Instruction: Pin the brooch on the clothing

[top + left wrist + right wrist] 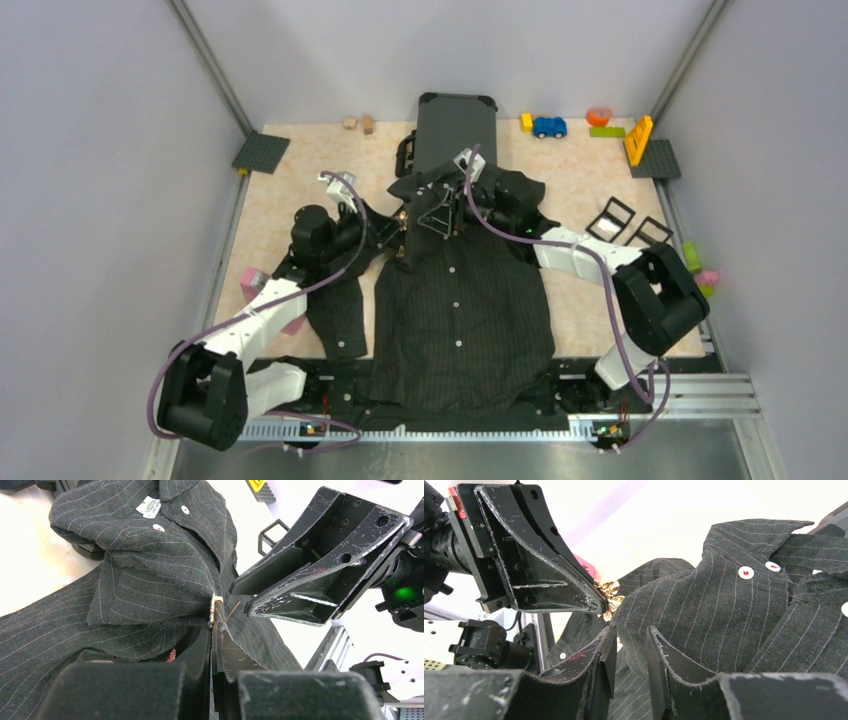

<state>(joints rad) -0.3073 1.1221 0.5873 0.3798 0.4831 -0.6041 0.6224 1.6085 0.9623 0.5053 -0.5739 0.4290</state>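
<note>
The black pinstriped button-up shirt (460,310) lay flat on the beige table (590,190), collar at the far end and hem near the arm bases. The small gold-coloured brooch (216,607) sat at the left edge of the shirt's chest, just below the collar, where a fold of cloth stood up from the table.

The left gripper (215,630) was closed tight, with the brooch standing at its very tips. It appeared to be pinching the brooch, perhaps with an edge of cloth, though how much fabric was caught could not be told. The right gripper (630,635) was partly open, with a narrow gap between its fingers. It held nothing, and only shirt showed beyond the gap.

The two grippers faced each other tip to tip, the left reaching in from the left and the right from the right. The brooch lay just left of the right gripper's tips, near but apart. A thin metal pin (232,611) stuck out of the brooch to the right, its long axis aimed at the right gripper and its point just short of the lower finger. The free right gripper seemed best placed to work the cloth or the pin, and any such move would have to follow that left-to-right line.
</note>
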